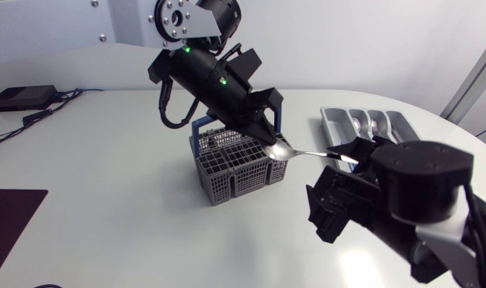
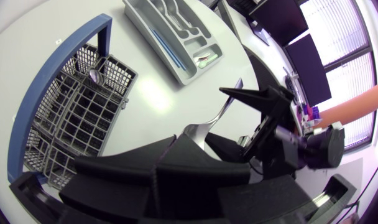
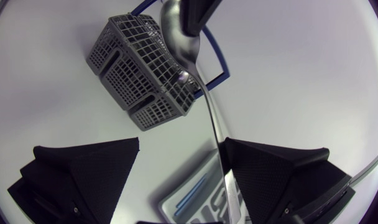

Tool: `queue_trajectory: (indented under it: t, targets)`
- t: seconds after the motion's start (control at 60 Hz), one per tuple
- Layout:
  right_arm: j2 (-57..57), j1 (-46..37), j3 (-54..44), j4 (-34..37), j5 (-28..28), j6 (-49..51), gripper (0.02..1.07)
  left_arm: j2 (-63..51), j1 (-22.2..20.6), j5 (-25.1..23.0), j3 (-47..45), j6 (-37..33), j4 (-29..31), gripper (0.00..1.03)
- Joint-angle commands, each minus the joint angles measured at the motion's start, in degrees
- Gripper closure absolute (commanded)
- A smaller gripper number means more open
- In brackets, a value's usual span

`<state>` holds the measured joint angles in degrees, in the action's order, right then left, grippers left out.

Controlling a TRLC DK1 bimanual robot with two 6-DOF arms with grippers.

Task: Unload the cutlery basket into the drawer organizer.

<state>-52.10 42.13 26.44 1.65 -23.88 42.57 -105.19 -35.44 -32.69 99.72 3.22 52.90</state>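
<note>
Above one corner of the cutlery basket (image 1: 235,172), the spoon (image 1: 303,153) is held off the table, its bowl pinched between the closed fingers of the left gripper (image 1: 268,142). Its handle runs out between the wide-open fingers of the right gripper (image 3: 181,143), closer to one finger than the other. For a sound handover, centre the handle, close the right fingers fully, and only then release the bowl; the drawer organizer (image 1: 329,120) lies near, beside the basket on the right arm's side.

Before me, the white surface (image 1: 107,176) carries the grey cutlery basket (image 1: 244,181) near its middle. The drawer organizer (image 1: 331,122) lies to the basket's right. A dark mat (image 1: 11,220) covers my near left corner.
</note>
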Motion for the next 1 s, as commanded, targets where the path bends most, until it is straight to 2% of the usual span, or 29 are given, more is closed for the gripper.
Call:
queue_trajectory:
  t: [0.0, 0.083, 0.183, 0.25, 0.35, 0.467, 0.567, 0.617, 0.983]
  targets:
    - [0.50, -6.53, 4.77, 6.44, 9.03, -6.18, 0.07, 2.44, -0.77, 0.08, 2.06, -5.33, 0.80, 0.99]
    - [-0.20, -11.54, 7.58, 10.13, 17.73, -6.71, 0.10, 2.79, -2.53, 0.69, 1.88, -9.64, 3.52, 0.99]
    - [-2.40, -13.83, 10.30, 13.82, 24.14, -6.97, 0.10, 3.58, -4.72, 1.57, 1.00, -12.89, 4.31, 0.99]
    - [-3.01, -14.09, 11.09, 15.05, 26.43, -6.97, 0.10, 4.20, -6.83, 5.18, -0.05, -15.00, 4.31, 0.99]
    - [-3.10, -13.48, 11.36, 16.63, 27.66, -6.79, 0.10, 4.38, -8.77, 8.17, -0.85, -16.93, 4.49, 0.99]
    - [-3.10, -13.30, 12.59, 20.76, 31.70, -6.18, 0.13, 5.17, -10.97, 12.30, -2.16, -20.19, 4.66, 0.99]
    - [-3.10, -13.21, 13.64, 25.33, 35.22, -4.60, 0.21, 5.87, -13.43, 18.62, -4.27, -23.53, 4.58, 0.99]
    - [-3.10, -13.04, 13.91, 26.30, 35.92, -4.60, 0.23, 5.87, -14.22, 20.12, -5.06, -24.05, 4.40, 0.99]
    - [-3.71, -9.52, 13.73, 27.62, 36.18, -5.74, 0.63, 6.05, -15.62, 24.16, -6.29, -24.23, 1.94, 0.99]
